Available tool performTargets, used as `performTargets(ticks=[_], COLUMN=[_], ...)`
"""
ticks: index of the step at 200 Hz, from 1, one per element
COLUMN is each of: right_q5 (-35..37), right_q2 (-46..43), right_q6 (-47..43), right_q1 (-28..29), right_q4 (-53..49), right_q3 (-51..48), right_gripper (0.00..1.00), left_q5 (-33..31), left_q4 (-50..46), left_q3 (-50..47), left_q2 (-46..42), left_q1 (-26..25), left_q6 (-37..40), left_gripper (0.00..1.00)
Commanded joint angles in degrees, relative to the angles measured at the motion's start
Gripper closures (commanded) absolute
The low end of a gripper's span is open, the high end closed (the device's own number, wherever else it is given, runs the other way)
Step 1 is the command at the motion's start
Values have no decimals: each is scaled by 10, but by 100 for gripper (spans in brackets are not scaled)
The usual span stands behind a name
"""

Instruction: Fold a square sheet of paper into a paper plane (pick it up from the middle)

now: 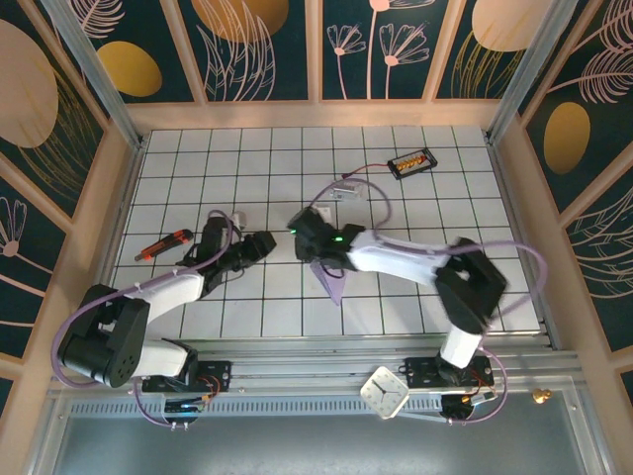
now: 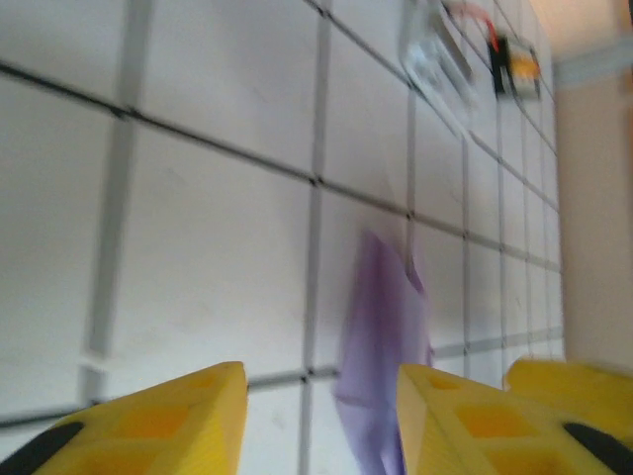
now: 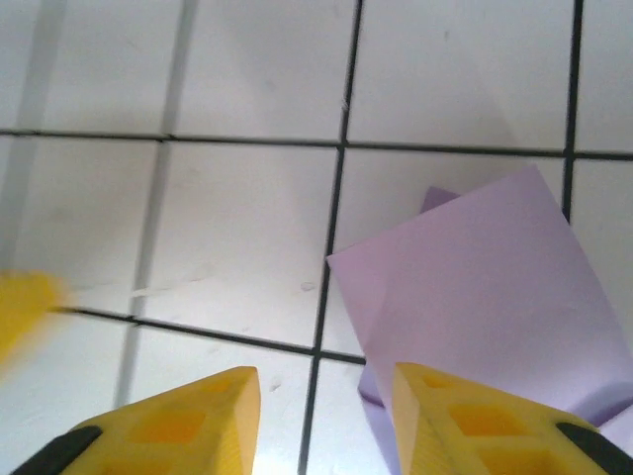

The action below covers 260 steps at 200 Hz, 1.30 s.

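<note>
Your top view puts the folded lavender paper (image 1: 334, 282) flat on the counter (image 1: 198, 178), under the right arm. The wrist views show left gripper (image 2: 321, 416) and right gripper (image 3: 326, 416) moderately parted, holding nothing.

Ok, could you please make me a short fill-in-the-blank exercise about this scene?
The folded paper is ___ in colour.
The right gripper stands ___, holding nothing.
The white clock lies nearest the ___ arm's base.
The red-handled tool lies beside the ___ arm.
Missing words: purple, open, right, left.
</note>
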Motion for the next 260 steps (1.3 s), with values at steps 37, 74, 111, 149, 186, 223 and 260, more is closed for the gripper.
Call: performTargets(ticks=[37,74,111,149,186,223,260], right_q5=[-176,-221,-230,-221,-203,-195,-212], right_q2=[-156,-121,-80,-41,0,32,32], right_q6=[-33,-11,16,43,67,109,112], right_q1=[-115,-111,-86,-54,-36,-21,-19], right_q4=[128,211,261,280,287,331,367], right_q3=[-230,-281,-289,-278,-260,-250,-231], right_gripper=[76,88,91,93,96,96,93], left_q5=[73,93,93,107,117,122,111], left_q4=[88,76,17,-11,-36,-56,-134], left_q3=[59,119,174,197,220,249,315], left_q2=[84,175,261,301,326,338,378], left_q1=[-109,-120,-113,-91,-69,-54,-51], left_q6=[-72,-53,0,46,88,126,189], left_gripper=[79,88,94,97,96,93,93])
